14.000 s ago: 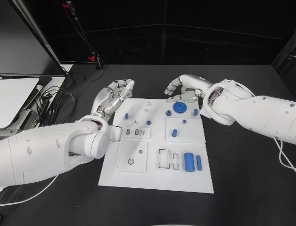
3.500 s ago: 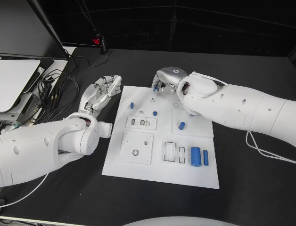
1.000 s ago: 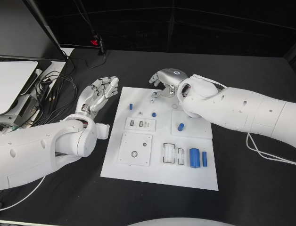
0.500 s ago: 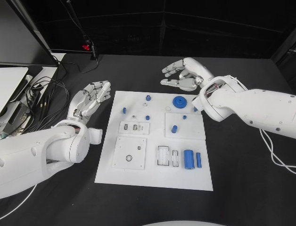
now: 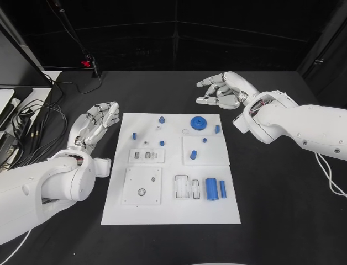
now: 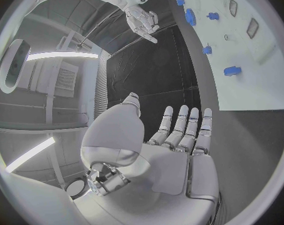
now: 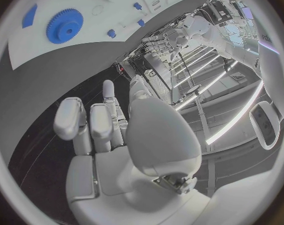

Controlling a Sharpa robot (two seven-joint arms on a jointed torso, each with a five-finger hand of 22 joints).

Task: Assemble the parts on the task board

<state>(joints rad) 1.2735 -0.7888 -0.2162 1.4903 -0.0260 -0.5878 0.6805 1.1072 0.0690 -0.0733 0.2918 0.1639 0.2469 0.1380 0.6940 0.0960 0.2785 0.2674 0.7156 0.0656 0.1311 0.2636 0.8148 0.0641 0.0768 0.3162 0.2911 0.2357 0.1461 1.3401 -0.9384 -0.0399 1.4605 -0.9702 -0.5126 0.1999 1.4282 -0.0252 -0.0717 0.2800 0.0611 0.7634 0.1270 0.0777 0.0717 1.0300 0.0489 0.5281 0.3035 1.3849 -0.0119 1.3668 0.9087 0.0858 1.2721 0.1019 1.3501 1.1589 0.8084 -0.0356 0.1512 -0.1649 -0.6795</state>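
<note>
While nothing is held by either hand, the right hand (image 5: 224, 91) is seen above the black table (image 5: 285, 182) beyond the far right corner of the task board (image 5: 169, 212), its fingers loosely curled and apart, clear of the board. In the right wrist view the same hand (image 7: 110, 135) is shown with its fingers (image 7: 71, 120) partly bent and its palm bare. The left hand (image 5: 94, 124) is half-open just beside the board's left edge, fingers gently bent, pointing away from the robot; whether it touches the table cannot be told. In the left wrist view that hand (image 6: 173, 150) is seen with its fingers (image 6: 179, 130) gently bent and nothing in its grasp.

Nearest the right hand, a blue gear (image 5: 198, 122) is set on the far part of the board, with a small blue peg (image 5: 217, 129) just beside it on the right. Further left, small blue pegs (image 5: 162, 119) are stood near the board's far edge and left side. Another blue piece (image 5: 193, 155) is placed on a square plate near the board's middle. Toward the near end, a large blue cylinder (image 5: 211, 189) and a thinner blue rod (image 5: 222, 189) are laid side by side, next to two narrow rectangular slots (image 5: 182, 187). A square plate with an oval opening (image 5: 142, 186) is found left of these.
</note>
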